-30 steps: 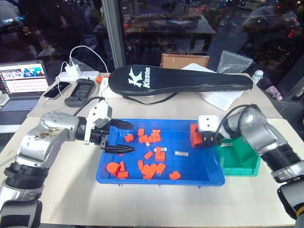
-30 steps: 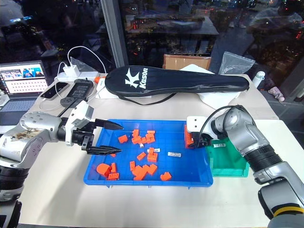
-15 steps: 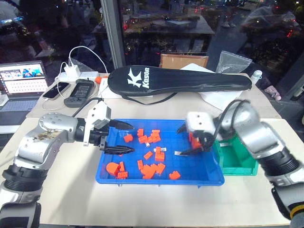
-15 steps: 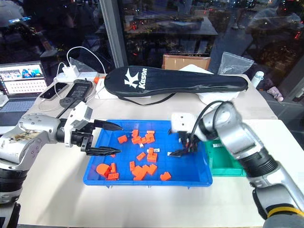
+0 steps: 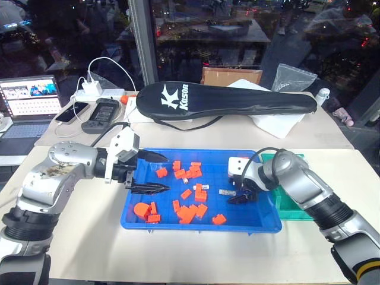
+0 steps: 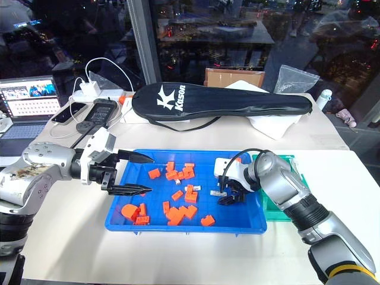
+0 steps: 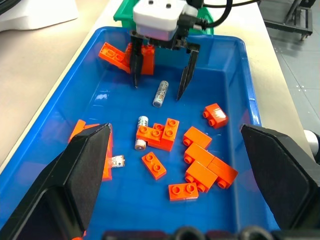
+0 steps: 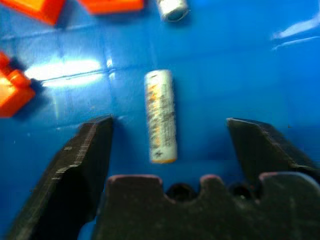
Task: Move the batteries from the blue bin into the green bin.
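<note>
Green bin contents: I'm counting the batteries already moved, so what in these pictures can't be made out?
- Green bin interior: the right arm covers most of it in both eye views, so no count.
- Green bin: cut off by the left wrist view's edge.
- Battery markings: blurred in the right wrist view.
- Batteries among the orange blocks: more may lie hidden underneath.

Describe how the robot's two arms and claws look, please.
Both arms have silver-grey metal shells with ribbed black sleeves nearer the body. Each ends in a white block carrying two black pointed fingers: left claw, right claw. A black cable loops at the right wrist.
</note>
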You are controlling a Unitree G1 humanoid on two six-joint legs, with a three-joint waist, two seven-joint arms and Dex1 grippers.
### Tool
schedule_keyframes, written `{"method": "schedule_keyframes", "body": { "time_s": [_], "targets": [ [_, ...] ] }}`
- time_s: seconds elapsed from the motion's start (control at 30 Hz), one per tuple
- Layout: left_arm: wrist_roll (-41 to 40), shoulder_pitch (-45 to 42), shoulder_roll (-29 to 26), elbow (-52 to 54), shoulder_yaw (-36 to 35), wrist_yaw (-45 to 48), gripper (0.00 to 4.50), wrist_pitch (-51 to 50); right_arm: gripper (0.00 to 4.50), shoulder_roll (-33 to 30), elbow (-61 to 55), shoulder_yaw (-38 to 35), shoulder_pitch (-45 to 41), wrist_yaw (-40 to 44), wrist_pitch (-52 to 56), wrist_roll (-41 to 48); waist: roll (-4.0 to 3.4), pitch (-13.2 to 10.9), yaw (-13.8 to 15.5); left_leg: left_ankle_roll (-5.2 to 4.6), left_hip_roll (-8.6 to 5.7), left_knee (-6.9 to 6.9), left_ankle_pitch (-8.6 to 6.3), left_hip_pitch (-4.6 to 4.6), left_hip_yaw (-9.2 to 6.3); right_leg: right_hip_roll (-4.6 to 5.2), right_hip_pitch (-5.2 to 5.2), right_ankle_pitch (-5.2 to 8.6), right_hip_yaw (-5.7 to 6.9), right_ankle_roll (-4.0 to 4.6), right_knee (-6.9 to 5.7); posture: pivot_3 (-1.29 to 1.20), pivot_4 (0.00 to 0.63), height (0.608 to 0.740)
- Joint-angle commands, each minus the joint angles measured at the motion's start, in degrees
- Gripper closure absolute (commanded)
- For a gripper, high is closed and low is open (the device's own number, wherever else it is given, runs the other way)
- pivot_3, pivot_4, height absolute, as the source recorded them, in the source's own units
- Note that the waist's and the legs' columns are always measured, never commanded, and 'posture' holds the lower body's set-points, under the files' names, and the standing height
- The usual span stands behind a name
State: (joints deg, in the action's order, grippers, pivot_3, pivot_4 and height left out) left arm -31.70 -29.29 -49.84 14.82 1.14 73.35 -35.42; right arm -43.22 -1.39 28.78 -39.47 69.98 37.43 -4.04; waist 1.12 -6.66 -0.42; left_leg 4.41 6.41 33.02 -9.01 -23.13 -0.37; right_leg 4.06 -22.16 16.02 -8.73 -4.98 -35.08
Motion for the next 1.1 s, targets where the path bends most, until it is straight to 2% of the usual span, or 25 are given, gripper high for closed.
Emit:
{"method": "schedule_keyframes", "body": {
  "time_s": [0.03, 0.2, 0.23, 0.27, 0.37, 0.47, 0.53, 0.63, 0.7, 0.8, 0.87, 1.1],
  "targets": [
    [-1.0, -0.5, -0.6, 1.4, -1.2, -0.1, 0.00, 0.2, 2.08, -0.9, -2.6, 0.8, 0.8, 0.4, 0.3, -1.2, 0.00, 0.0, 0.0, 0.00, 0.00, 0.01, 0.00, 0.02, 0.00, 0.00, 0.01, 0.02, 0.00, -0.03, 0.00, 0.00, 0.150, 0.737],
    [-0.9, -1.1, -0.1, 0.5, -0.6, 0.3, 0.00, 0.4, 3.84, -1.0, -6.5, -2.2, -0.2, 0.3, 1.8, 0.5, 0.00, 0.0, -0.1, 0.00, 0.00, 0.01, 0.00, 0.01, 0.00, 0.00, -0.01, 0.12, 0.00, -0.20, -0.01, 0.00, 0.150, 0.737],
    [-1.1, -1.4, 0.1, 0.4, -0.6, 0.4, 0.00, 0.5, 4.14, -1.3, -7.9, -3.3, -0.8, 0.6, 3.1, 1.5, 0.00, 0.0, -0.1, 0.01, 0.00, 0.01, 0.00, 0.01, 0.00, 0.00, -0.01, 0.12, 0.00, -0.20, -0.01, 0.00, 0.150, 0.737],
    [-2.5, -2.0, 0.7, 0.6, -0.9, 0.5, 0.00, -0.5, 4.25, -2.2, -10.0, -4.6, -1.7, 1.3, 4.0, 2.3, 0.00, 0.0, -0.1, 0.01, 0.00, 0.00, 0.00, -0.01, 0.00, 0.00, -0.03, 0.12, 0.00, -0.20, -0.01, 0.00, 0.150, 0.737],
    [-6.3, -3.9, 1.8, 1.5, -1.9, 0.5, 0.00, -3.6, 4.24, -5.1, -14.8, -7.8, -3.9, 2.6, 7.9, 4.6, -0.01, 0.0, 0.2, 0.01, 0.00, 0.02, 0.00, -0.08, 0.00, 0.00, -0.06, 0.08, 0.00, -0.15, -0.02, 0.00, 0.150, 0.737],
    [-6.6, -4.8, 1.7, 1.1, -1.4, 0.7, 0.00, -3.9, 4.24, -8.9, -18.2, -12.6, -5.7, 4.7, 11.9, 8.8, -0.01, 0.0, 0.3, 0.01, 0.00, 0.02, 0.00, -0.06, 0.00, 0.00, -0.04, 0.09, 0.00, -0.15, 0.01, 0.00, 0.150, 0.737],
    [-6.1, -5.2, 1.8, 0.2, -0.8, 0.9, 0.00, -3.3, 4.24, -13.9, -18.1, -17.1, -6.3, 6.0, 12.2, 10.3, -0.01, 0.0, 0.4, 0.00, 0.00, -0.02, 0.00, -0.02, 0.00, 0.00, -0.03, 0.10, 0.00, -0.15, 0.02, 0.00, 0.150, 0.737],
    [-5.8, -6.1, 2.6, -1.1, -0.1, 1.4, 0.00, -2.5, 4.24, -26.3, -11.3, -23.5, -4.5, 7.1, 6.5, 8.0, -0.03, 0.0, 1.0, 0.01, -0.01, 0.01, 0.00, -0.07, 0.00, 0.05, -0.04, 0.10, 0.00, -0.15, 0.07, 0.00, 0.150, 0.737],
    [-5.7, -6.6, 3.1, -1.8, 0.2, 1.7, 0.00, -2.1, 4.24, -30.9, -7.9, -26.0, -2.9, 6.9, 4.6, 8.1, -0.03, 0.0, 1.2, 0.01, -0.05, 0.02, 0.00, -0.10, 0.00, 0.10, -0.07, 0.15, 0.01, -0.16, 0.11, 0.00, 0.150, 0.737],
    [-5.2, -7.3, 3.6, -2.9, 0.7, 2.3, 0.00, -1.6, 4.24, -33.8, -6.2, -27.0, 1.3, 6.2, 1.4, 7.8, 0.03, 0.0, 0.6, -0.06, -0.05, 0.00, -0.04, 0.06, 0.02, 0.08, -0.05, 0.45, 0.01, 0.21, 0.12, 0.00, 0.150, 0.737],
    [-4.6, -8.1, 4.1, -3.8, 1.4, 2.6, 0.00, -1.1, 4.24, -33.7, -6.1, -26.6, 6.4, 4.7, -0.6, 6.7, 0.04, 0.0, -0.1, -0.06, -0.04, -0.07, -0.05, 0.17, 0.02, 0.06, 0.11, 0.39, 0.00, 0.07, 0.03, 0.00, 0.150, 0.737],
    [-2.9, -8.7, 4.5, -5.2, 2.5, 3.1, 0.00, -0.1, 4.24, -29.5, -7.6, -25.6, 13.6, 1.3, -2.6, 6.4, -0.47, 0.1, -0.9, -0.06, -0.05, -0.03, -0.03, 0.08, 0.01, 0.04, 0.05, 0.29, -0.05, -0.14, -0.07, 0.00, 0.150, 0.737]
  ]
}}
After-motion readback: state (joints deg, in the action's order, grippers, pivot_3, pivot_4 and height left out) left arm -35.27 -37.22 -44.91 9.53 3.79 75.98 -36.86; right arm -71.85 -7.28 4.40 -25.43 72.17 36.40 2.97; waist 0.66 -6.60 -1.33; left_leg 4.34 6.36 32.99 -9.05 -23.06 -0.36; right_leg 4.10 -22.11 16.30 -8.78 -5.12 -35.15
